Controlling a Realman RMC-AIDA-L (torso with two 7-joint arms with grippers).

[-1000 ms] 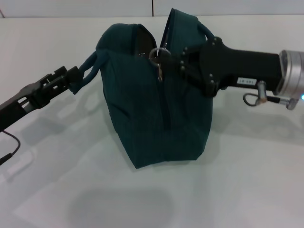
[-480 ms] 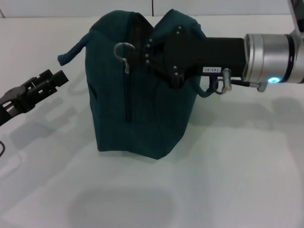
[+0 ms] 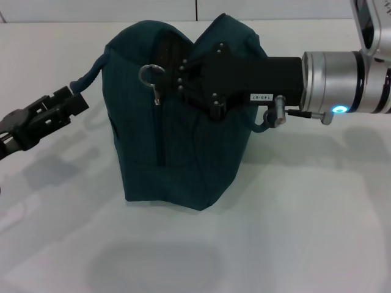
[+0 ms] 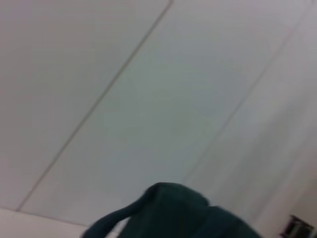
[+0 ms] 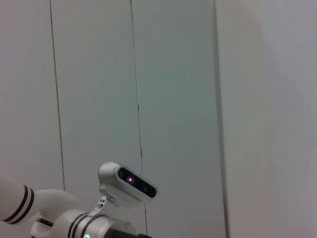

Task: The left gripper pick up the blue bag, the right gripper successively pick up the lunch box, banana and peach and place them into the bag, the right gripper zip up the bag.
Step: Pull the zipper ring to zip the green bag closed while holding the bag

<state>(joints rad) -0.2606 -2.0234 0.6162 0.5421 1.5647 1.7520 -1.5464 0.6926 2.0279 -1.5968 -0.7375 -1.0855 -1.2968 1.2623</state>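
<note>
The blue bag point(image 3: 177, 152) stands upright on the white table point(image 3: 293, 232), its metal ring pull point(image 3: 148, 73) held near the top. My right gripper point(image 3: 183, 76), on the silver-white arm, grips the ring pull. One loop handle point(image 3: 91, 72) droops from the bag's left side down to the tip of my left gripper point(image 3: 76, 101); whether it is held does not show. The bag's top point(image 4: 173, 208) also appears in the left wrist view. The lunch box, banana and peach are out of view.
Bare white table surrounds the bag, with a wall seam point(image 3: 196, 9) behind it. The right wrist view shows only wall panels and my left arm with its wrist camera point(image 5: 126, 181).
The bag has moved left and settled upright, pulled along by my right arm. The handle left my left gripper half a second ago and now reaches its tip again.
</note>
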